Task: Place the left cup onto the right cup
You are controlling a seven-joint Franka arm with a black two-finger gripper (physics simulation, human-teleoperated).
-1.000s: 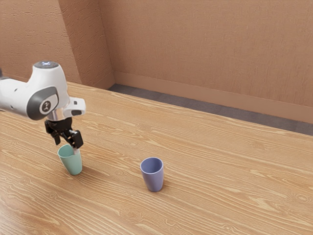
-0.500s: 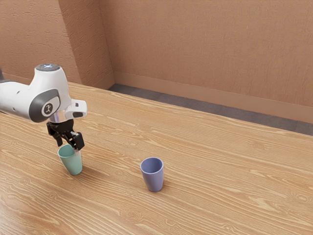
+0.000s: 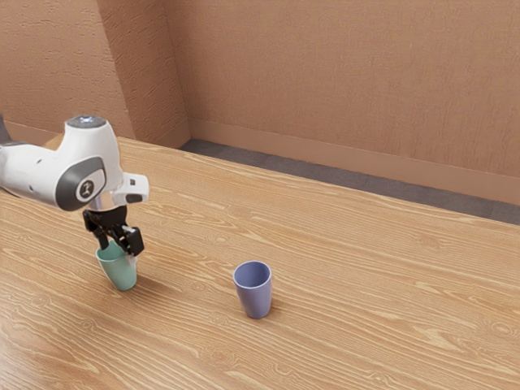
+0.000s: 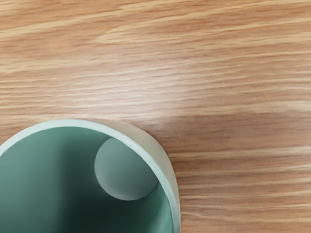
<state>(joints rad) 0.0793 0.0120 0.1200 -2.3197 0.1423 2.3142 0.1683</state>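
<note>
The left cup [image 3: 120,273] is mint green and stands upright on the wooden table [image 3: 366,268] at the exterior view's left. My gripper [image 3: 122,248] is down at its rim on the side facing the other cup, open, with the cup wall between the fingers. In the wrist view the green cup [image 4: 82,194] lies right under the hand, and I see its rim and round inner bottom. The right cup [image 3: 253,288] is lavender blue, upright, and stands apart toward the exterior view's right.
Bare wood stretches between the two cups and beyond the lavender one. The table's far edge [image 3: 341,183] meets a grey floor strip and brown walls. A wall corner stands behind the arm.
My hand has sunk lower and shifted slightly toward the exterior view's right, onto the green cup's rim. Neither cup has moved.
</note>
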